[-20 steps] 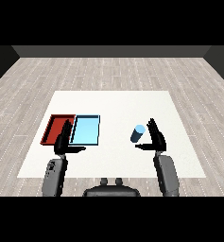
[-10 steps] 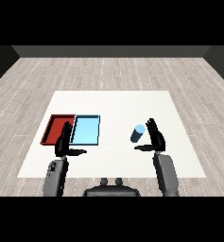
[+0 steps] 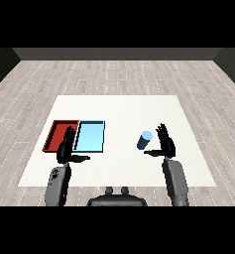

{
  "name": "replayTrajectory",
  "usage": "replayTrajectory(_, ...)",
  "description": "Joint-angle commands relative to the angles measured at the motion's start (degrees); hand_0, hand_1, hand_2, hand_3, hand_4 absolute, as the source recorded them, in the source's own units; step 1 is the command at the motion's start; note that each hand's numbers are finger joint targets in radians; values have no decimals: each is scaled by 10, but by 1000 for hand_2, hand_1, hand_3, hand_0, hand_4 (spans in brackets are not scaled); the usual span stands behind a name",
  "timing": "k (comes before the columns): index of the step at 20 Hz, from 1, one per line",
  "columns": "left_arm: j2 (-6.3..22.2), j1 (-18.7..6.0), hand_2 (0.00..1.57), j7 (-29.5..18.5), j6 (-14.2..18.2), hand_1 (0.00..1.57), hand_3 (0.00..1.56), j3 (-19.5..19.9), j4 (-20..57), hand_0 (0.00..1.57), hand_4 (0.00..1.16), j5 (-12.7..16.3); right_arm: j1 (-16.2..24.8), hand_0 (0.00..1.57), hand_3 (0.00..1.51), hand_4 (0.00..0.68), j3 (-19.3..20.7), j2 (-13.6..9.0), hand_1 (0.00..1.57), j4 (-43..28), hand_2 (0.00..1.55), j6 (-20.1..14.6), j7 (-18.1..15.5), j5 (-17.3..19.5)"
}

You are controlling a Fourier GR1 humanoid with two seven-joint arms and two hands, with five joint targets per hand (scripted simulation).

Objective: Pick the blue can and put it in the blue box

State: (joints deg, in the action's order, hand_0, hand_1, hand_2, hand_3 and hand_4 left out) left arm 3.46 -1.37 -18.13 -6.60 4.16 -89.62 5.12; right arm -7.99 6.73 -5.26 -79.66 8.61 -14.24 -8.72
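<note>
Blue can [image 3: 144, 140] sitting right of centre, just beside right hand [image 3: 165, 143], fingers straight and apart. Could easily get knocked over and roll before reaching blue tray [image 3: 89, 136], centre-left.

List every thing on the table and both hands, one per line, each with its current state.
Small blue cylindrical can: on the white table, upright, not held.
Light blue tray: holds nothing, beside the red tray.
Red tray: holds nothing.
Right hand: open, fingers straight, just right of the can.
Left hand: open, over the trays' near edge.
</note>
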Motion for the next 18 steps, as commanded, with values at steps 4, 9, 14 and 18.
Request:
replayTrajectory(4,-7,-6,0,4,5,0,0,-1,-5,0,0,5,-69,0,0,0,36,-28,0,148,0,20,-50,-5)
replayTrajectory(9,7,19,0,7,-21,0,0,14,-15,0,0,30,-104,0,0,0,37,-14,0,223,0,7,-78,-6)
replayTrajectory(14,2,-9,0,25,-5,0,0,11,-20,0,0,27,-127,0,0,0,43,-18,0,279,0,15,-95,-12)
replayTrajectory(18,-33,11,0,20,21,0,0,-31,-40,0,0,-6,-154,0,0,0,47,-21,0,314,0,17,-84,-20)
